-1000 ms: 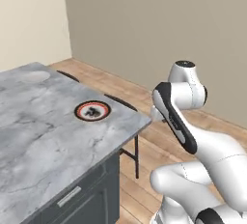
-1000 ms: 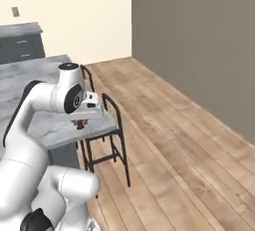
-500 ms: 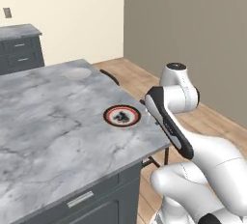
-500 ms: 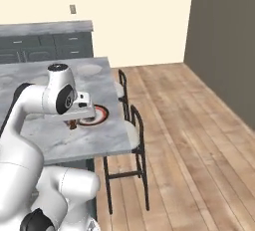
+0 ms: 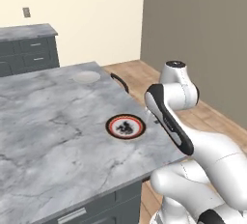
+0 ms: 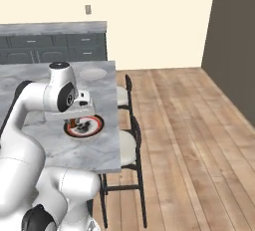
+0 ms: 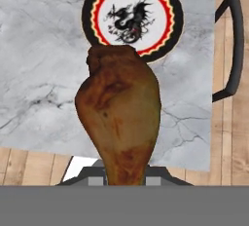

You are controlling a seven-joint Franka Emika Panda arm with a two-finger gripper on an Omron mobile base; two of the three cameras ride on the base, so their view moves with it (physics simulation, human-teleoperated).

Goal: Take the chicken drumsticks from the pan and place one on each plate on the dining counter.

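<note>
Marble-topped dining counter (image 5: pixel 53 136) runs across the left base view, dark cabinets below, wood floor and black bar stools (image 6: pixel 130 140) along its far edge. Two plates sit on it: a red-rimmed plate (image 5: pixel 125 126) with a dark dragon motif near the counter's edge by the arm, and a plain whitish plate (image 5: pixel 87 77) well apart from it, toward 11 o'clock in the same view.

Hand view — a chicken drumstick (image 7: pixel 119 122) stands upright out of the gripper (image 7: pixel 124 174), narrow end down between the fingers, fat end toward the red-rimmed plate at 12 o'clock. The fingers are clamped on the drumstick's lower part; the tips themselves are hidden behind the meat. In the right base view the gripper (image 6: pixel 74 123) hangs just above that plate's near rim, not over its centre.

Judgement: the step in hand is setting this drumstick on the red-rimmed plate. To do it well:
- carry the hand forward toward 12 o'clock in the hand view until the plate's centre sits under the meat — release now would likely land on the rim or the marble;
- lower close before opening, since the club shape may roll off a shallow plate;
- open fully, then lift straight up so the fingers do not drag it.

Pan and any second drumstick: not noted from here.
</note>
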